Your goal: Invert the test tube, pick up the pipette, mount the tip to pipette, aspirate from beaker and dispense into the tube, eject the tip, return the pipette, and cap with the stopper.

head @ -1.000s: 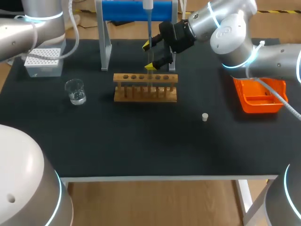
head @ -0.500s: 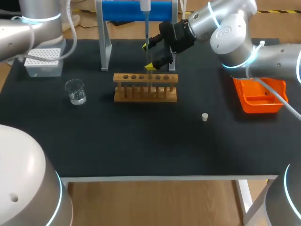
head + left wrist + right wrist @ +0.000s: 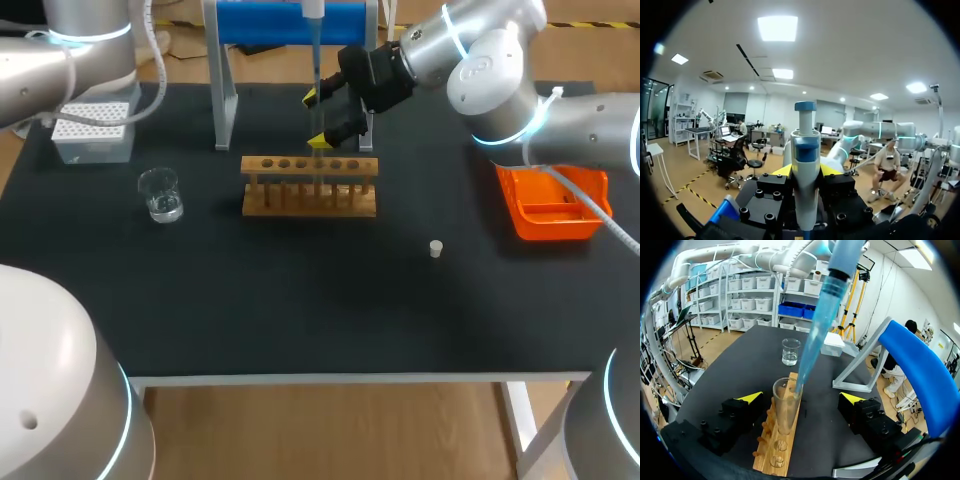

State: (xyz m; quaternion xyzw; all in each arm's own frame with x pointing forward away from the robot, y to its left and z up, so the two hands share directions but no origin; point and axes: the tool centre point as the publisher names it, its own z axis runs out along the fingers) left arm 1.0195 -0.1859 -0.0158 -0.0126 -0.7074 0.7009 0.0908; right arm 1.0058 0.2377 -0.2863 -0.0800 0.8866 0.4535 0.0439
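Fingers of the right gripper (image 3: 801, 397) stand wide apart, released, either side of the clear glass test tube (image 3: 785, 407), which is upright in the wooden rack (image 3: 774, 456); neither finger touches it. This wrist view shows the translucent blue pipette tip (image 3: 812, 345) reaching the tube's mouth, which is too faint to make out in the head view. Only the left wrist view shows the left gripper (image 3: 806, 172), clenched on the white-and-blue pipette (image 3: 805, 145)

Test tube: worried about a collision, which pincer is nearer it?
Right. The right pincer straddles the test tube, open; the left pincer grips the pipette higher up, above it.
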